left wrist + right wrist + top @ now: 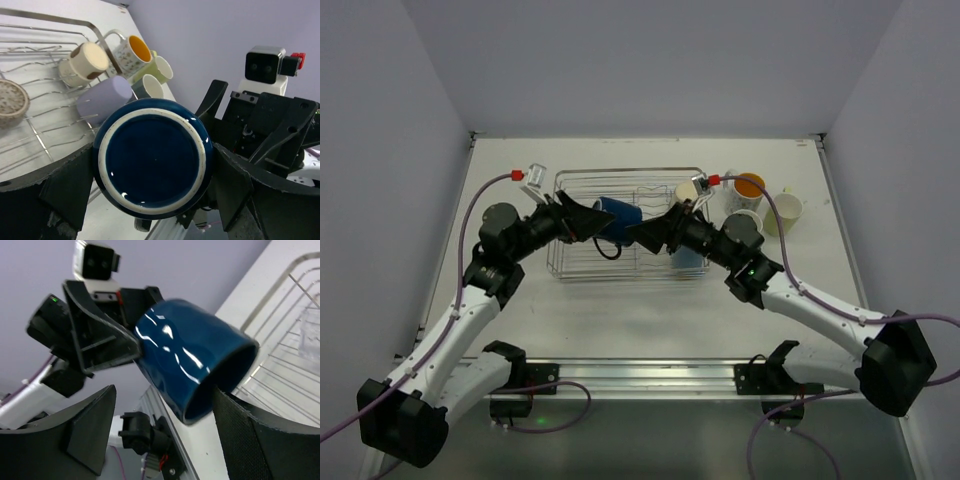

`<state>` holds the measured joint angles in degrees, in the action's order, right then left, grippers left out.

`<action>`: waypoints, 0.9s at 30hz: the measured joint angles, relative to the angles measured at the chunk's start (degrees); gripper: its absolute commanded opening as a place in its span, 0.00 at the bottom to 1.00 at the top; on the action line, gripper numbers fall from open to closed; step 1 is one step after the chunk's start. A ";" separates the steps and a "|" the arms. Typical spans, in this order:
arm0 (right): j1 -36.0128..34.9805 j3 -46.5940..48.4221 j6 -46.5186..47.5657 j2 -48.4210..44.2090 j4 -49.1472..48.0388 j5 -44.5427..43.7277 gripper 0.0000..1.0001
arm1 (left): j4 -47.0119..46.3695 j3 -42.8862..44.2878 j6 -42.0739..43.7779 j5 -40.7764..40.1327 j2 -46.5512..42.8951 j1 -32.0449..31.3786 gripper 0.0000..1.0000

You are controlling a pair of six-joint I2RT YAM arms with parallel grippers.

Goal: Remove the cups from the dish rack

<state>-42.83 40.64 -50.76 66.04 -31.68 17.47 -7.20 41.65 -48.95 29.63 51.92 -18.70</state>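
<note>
My left gripper [582, 219] is shut on a dark blue cup [618, 217] and holds it on its side above the dish rack [630, 171]. In the left wrist view the cup's round base [154, 157] fills the gap between my fingers [65, 185]. My right gripper [650, 232] is open right at the cup's mouth. In the right wrist view the cup [185, 355] has its lower rim between my wide-apart fingers [250, 440], close to the right one. The rack also holds a cream cup [687, 192], a lavender cup [105, 97] and a clear glass [310, 332].
Right of the rack on the table stand a white mug with orange inside [748, 186], a yellow-green cup [782, 212] and another pale cup [743, 222]. A light blue cup [688, 258] lies under my right arm. White walls close in the table.
</note>
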 measured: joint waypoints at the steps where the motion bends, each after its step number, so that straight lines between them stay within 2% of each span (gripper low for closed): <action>1: -0.24 0.83 -0.11 0.48 -0.61 0.00 0.77 | -1.25 -0.87 -1.14 0.87 0.00 -0.02 0.06; 3: -0.72 2.58 -0.48 1.88 -1.86 0.00 0.75 | -4.55 -2.71 -3.72 2.67 0.00 -0.09 0.06; 6: -1.42 3.76 -1.25 4.22 -3.69 0.00 0.61 | -8.81 -4.37 -7.19 4.52 -0.02 -0.26 0.10; 7: -1.55 3.76 -1.73 4.87 -4.24 0.00 0.47 | -9.75 -4.55 -7.87 4.83 -0.09 -0.44 0.12; 9: -1.92 3.76 -2.93 5.60 -5.86 0.44 0.34 | -10.82 -4.87 -8.79 4.50 -0.44 -0.72 0.20; 11: -2.29 3.67 -4.24 5.60 -7.82 0.42 0.09 | -12.04 -5.25 -10.45 4.42 -0.98 -0.72 0.30; 12: -2.38 3.48 -5.62 5.51 -9.62 1.38 0.01 | -13.05 -5.40 -12.11 4.76 -1.40 -0.72 0.48; 13: -2.67 3.32 -6.99 5.22 -11.63 2.16 0.00 | -14.12 -5.46 -13.84 5.35 -1.84 -0.87 0.57; 14: -3.13 3.23 -7.34 4.61 -12.85 2.69 0.00 | -15.02 -5.49 -14.86 5.99 -2.23 -1.14 0.75; 17: -3.87 2.27 -6.25 1.36 -11.58 3.02 0.00 | -15.43 -5.46 -14.62 6.71 -3.32 -2.12 0.95; 20: -4.35 2.12 -2.78 -3.08 -2.16 2.01 0.00 | -10.14 -4.26 -9.79 6.99 -3.61 -2.86 1.00; 27: -1.14 2.40 9.84 -20.15 39.52 -16.22 0.00 | 10.62 3.08 12.44 -2.12 -6.05 -1.99 1.00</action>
<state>-43.97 43.05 -40.93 45.89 7.84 1.26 3.42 44.73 -36.51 27.51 45.87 -20.69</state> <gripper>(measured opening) 0.132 0.997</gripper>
